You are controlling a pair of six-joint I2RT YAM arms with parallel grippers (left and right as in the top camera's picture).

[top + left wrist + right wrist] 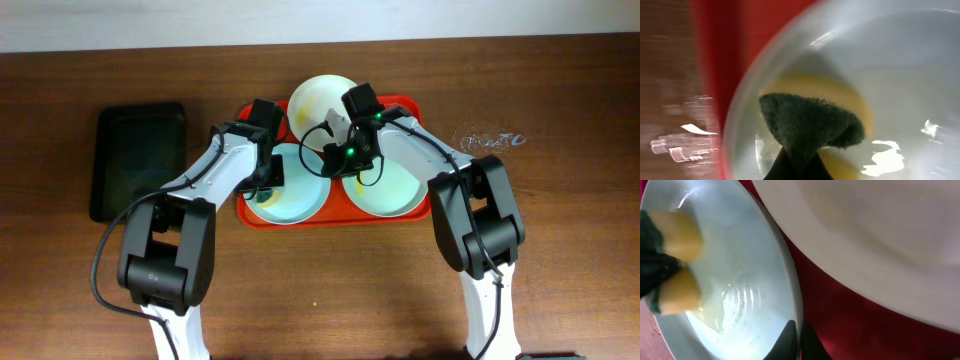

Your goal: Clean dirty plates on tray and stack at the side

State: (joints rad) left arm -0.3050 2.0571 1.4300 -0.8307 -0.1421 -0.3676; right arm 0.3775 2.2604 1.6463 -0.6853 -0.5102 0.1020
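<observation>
The red tray (345,212) holds three plates: a cream one (318,98) at the back, a mint one (298,200) front left and a mint one (388,192) front right. My left gripper (265,183) is shut on a yellow sponge with a dark green scrub face (810,125) and presses it into the left mint plate (900,75). My right gripper (335,160) is shut on that plate's rim (796,337). In the right wrist view the plate (745,280) looks wet with a yellowish smear, and the sponge (677,260) lies on its far side.
A smaller black tray (138,160) lies on the wooden table to the left of the red tray. A wet-looking smudge (490,140) marks the table at the right. The cream plate (880,245) lies close beside the gripped plate, with a strip of red tray (840,320) between them.
</observation>
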